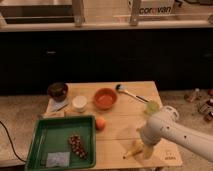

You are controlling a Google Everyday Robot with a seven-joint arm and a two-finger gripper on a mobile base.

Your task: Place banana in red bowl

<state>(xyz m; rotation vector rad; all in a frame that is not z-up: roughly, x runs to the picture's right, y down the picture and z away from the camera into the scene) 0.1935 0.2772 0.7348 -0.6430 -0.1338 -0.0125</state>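
The pale-yellow banana [134, 148] lies on the wooden table [122, 122] near its front right edge. My gripper [146, 150] hangs at the end of the white arm [172, 134], right beside and over the banana's right end. The orange-red bowl [105, 98] stands at the table's back middle, well away from the banana and the gripper.
A green tray [47, 145] with a grape bunch [78, 145] and a packet sits front left. A round orange fruit [100, 123], a white cup [79, 103], a dark maroon bowl [57, 91], a brush [131, 92] and a green fruit [151, 106] are also on the table.
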